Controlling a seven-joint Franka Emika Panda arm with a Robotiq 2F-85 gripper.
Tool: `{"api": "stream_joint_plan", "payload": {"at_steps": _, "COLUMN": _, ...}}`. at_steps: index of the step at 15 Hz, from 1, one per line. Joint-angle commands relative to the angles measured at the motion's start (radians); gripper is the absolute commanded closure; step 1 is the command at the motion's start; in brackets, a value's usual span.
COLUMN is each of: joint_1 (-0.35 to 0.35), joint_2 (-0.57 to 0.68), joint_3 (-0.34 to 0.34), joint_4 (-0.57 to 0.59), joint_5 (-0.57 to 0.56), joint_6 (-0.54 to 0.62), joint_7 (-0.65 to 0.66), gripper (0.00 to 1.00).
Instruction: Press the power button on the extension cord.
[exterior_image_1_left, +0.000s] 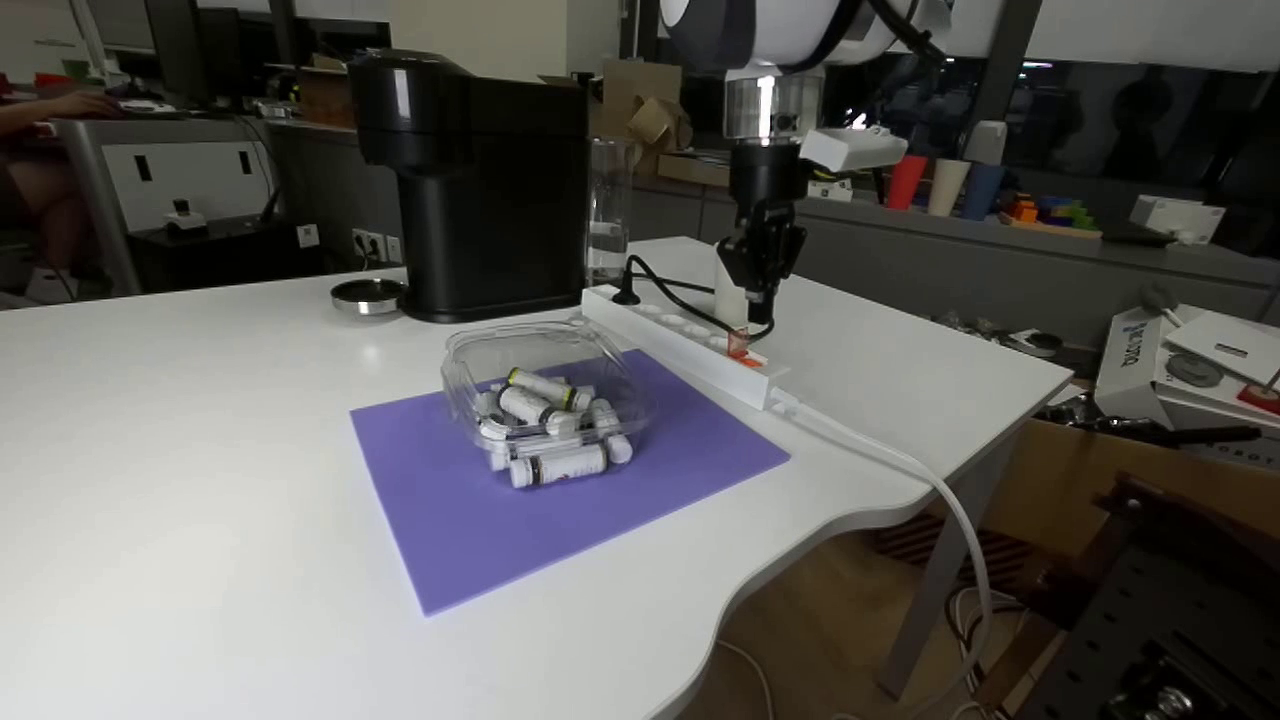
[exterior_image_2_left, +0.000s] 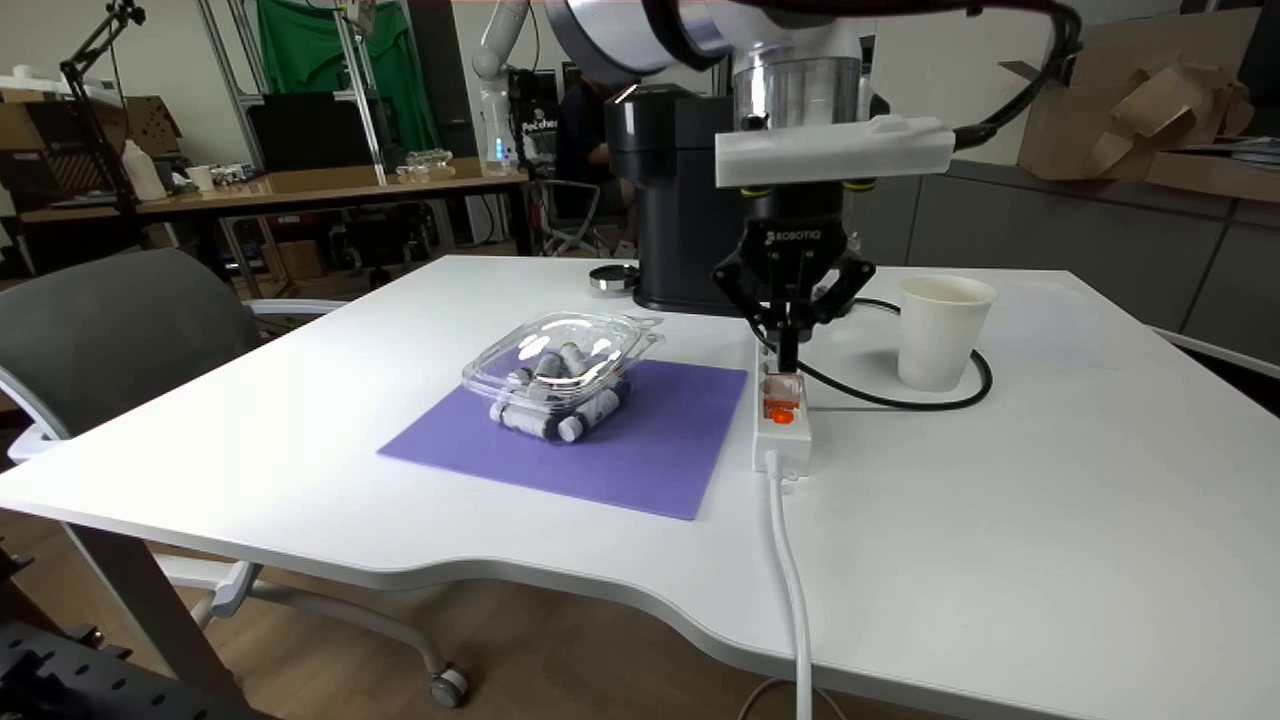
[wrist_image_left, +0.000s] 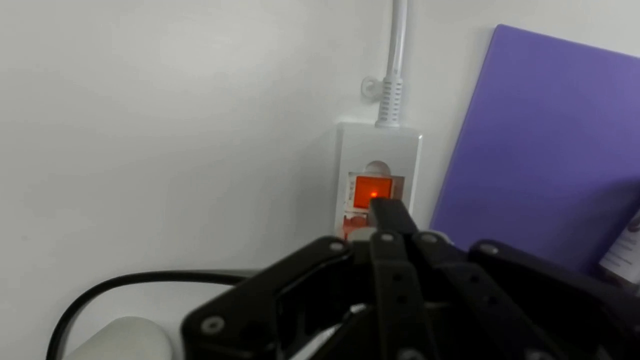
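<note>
White desk (exterior_image_1_left: 220, 450), in all views. Grey chair (exterior_image_2_left: 130, 340) by it, in an exterior view. Black coffee machine (exterior_image_1_left: 490, 200) on desk, in both exterior views. White box (exterior_image_1_left: 1140, 375) off the desk in an exterior view: part-legible lettering, ROBOT. Purple mat (exterior_image_2_left: 660, 430) flat on desk, all views. White ext. cord (exterior_image_1_left: 670, 348) just beside mat; its white cable (exterior_image_2_left: 790, 570) drops over the edge in both exterior views. Claw (exterior_image_2_left: 788, 358) points down, fingers closed together, tips just above cord's switch end; body reads ROBOTIQ in an exterior view. Clear tub (exterior_image_2_left: 530, 345) on mat, in both exterior views. White cup (exterior_image_2_left: 945, 340) near cord, whole in an exterior view, cut off in wrist view. Bottles (exterior_image_1_left: 565, 465) w/ labels too small to read; whether all in tub, can't tell. Power btn (wrist_image_left: 367, 188), orange, at cord's cable end; wrist view shows bright spot & tiny unreadable print there.
</note>
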Motion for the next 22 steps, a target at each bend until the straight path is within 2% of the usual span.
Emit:
{"api": "stream_joint_plan", "payload": {"at_steps": 1, "joint_1": -0.020, "joint_2": 0.038, "joint_3": 0.022, "joint_4": 0.031, "joint_5": -0.023, "joint_6": 0.004, "joint_7": 0.042, "gripper": 1.00}}
{"api": "stream_joint_plan", "payload": {"at_steps": 12, "joint_1": -0.022, "joint_2": 0.107, "joint_3": 0.024, "joint_4": 0.055, "joint_5": -0.042, "joint_6": 0.057, "joint_7": 0.088, "gripper": 1.00}}
{"api": "stream_joint_plan", "payload": {"at_steps": 22, "joint_1": -0.010, "joint_2": 0.146, "joint_3": 0.026, "joint_4": 0.073, "joint_5": -0.061, "joint_6": 0.061, "joint_7": 0.110, "gripper": 1.00}}
